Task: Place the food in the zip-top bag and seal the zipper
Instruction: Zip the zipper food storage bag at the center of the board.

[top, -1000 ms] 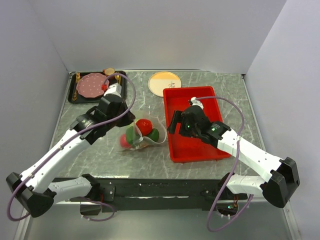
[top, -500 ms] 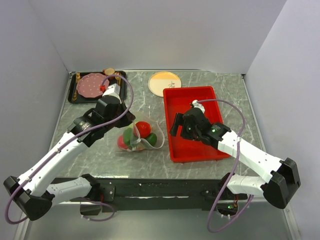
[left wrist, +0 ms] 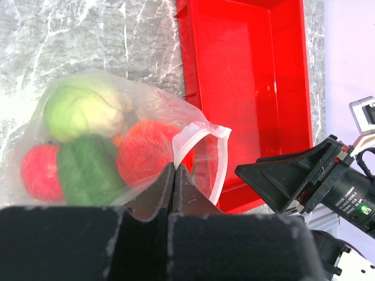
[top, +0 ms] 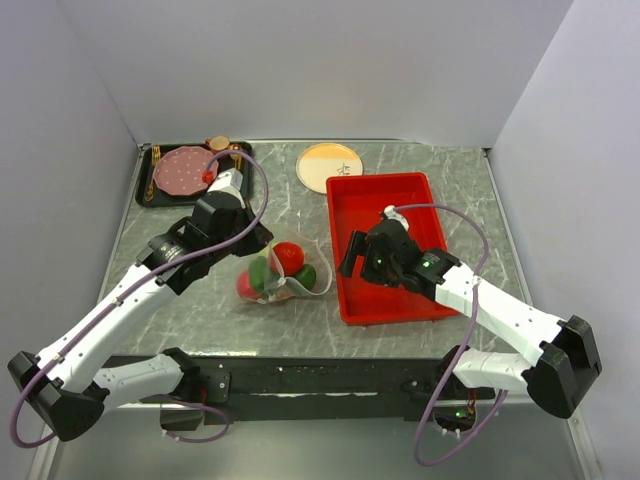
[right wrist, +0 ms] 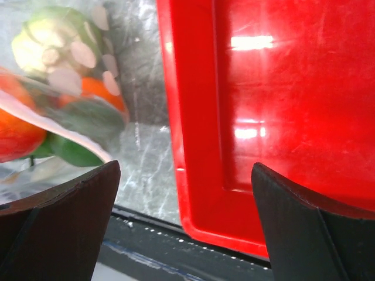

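Observation:
The clear zip-top bag hangs over the table left of the red tray and holds the food: a red fruit, dark green pieces and a light green one. In the left wrist view the bag shows a light green vegetable, a dark green one and red and orange ones. The pale zipper curls open at the mouth. My left gripper is shut on the bag's mouth edge; it also shows from above. My right gripper is open and empty over the tray's left rim.
The red tray sits right of the bag; its left rim lies under my right gripper. A black tray with a pink plate is at the back left. A yellow plate lies at the back middle.
The bag with the food has shifted slightly nearer in my left gripper's hold. My right gripper has drifted a little toward the front along the tray's left rim.

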You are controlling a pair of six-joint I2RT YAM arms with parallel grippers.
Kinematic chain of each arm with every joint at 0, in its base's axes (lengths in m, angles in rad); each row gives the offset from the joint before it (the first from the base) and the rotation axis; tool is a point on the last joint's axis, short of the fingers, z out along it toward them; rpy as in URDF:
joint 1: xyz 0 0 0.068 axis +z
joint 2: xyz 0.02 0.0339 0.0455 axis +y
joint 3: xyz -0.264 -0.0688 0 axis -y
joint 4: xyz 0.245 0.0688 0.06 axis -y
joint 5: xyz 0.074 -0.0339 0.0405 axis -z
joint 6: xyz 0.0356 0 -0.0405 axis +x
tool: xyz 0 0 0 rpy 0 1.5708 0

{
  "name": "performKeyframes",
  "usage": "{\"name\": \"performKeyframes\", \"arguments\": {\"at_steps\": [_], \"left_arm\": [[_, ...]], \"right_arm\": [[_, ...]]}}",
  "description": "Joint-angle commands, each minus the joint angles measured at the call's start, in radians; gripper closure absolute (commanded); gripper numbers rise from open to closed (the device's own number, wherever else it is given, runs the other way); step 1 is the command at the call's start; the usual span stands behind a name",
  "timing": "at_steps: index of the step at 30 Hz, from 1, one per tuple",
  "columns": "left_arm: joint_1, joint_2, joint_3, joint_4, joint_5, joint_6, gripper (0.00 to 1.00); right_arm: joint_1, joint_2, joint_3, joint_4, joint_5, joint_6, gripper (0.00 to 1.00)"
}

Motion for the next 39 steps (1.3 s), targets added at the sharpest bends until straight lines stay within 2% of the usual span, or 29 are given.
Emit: {"name": "performKeyframes", "arguments": {"at_steps": [1, 7, 8, 12, 13, 16, 22, 27, 31, 32, 33, 36, 38, 39], "left_arm": [[0.003, -0.019, 0.014, 0.031, 0.012, 0.001, 0.99], [0.003, -0.023, -0.005, 0.046, 0.021, -0.006, 0.99], [0.003, -0.020, -0.005, 0.048, 0.019, -0.008, 0.99], [0.005, -0.015, 0.001, 0.052, 0.024, -0.003, 0.99], [0.003, -0.013, 0.001, 0.054, 0.031, -0.003, 0.99], [0.003, -0.006, 0.004, 0.052, 0.039, 0.001, 0.99], [0.003, -0.006, -0.009, 0.054, 0.065, 0.010, 0.99], [0.003, -0.001, -0.020, 0.057, 0.097, 0.015, 0.99], [0.003, 0.000, -0.023, 0.066, 0.110, 0.020, 0.99], [0.003, 0.002, -0.023, 0.066, 0.111, 0.024, 0.99], [0.003, 0.004, -0.023, 0.063, 0.119, 0.027, 0.99], [0.003, 0.010, -0.025, 0.057, 0.125, 0.037, 0.99], [0.003, 0.010, -0.038, 0.061, 0.142, 0.038, 0.99], [0.005, 0.008, -0.043, 0.069, 0.151, 0.040, 0.99]], "right_arm": [[-0.004, -0.021, -0.008, 0.064, -0.051, 0.031, 0.00], [-0.003, -0.051, -0.043, 0.107, -0.084, 0.064, 0.01], [-0.001, -0.051, -0.049, 0.120, -0.126, 0.073, 0.02], [0.048, -0.030, -0.055, 0.173, -0.118, 0.070, 0.04], [0.049, -0.015, -0.048, 0.173, -0.116, 0.068, 0.09], [0.052, 0.051, 0.003, 0.178, -0.098, 0.041, 0.18], [0.052, 0.163, 0.122, 0.181, -0.018, -0.025, 0.23], [0.049, 0.248, 0.239, 0.195, -0.035, -0.111, 0.30], [0.051, 0.337, 0.310, 0.186, -0.056, -0.157, 0.47], [0.049, 0.367, 0.332, 0.181, -0.071, -0.166, 0.54], [0.049, 0.378, 0.343, 0.178, -0.078, -0.173, 0.66], [0.051, 0.398, 0.362, 0.176, -0.082, -0.188, 0.86], [0.049, 0.398, 0.368, 0.181, -0.073, -0.200, 0.98], [0.051, 0.398, 0.370, 0.178, -0.052, -0.200, 1.00]]}}
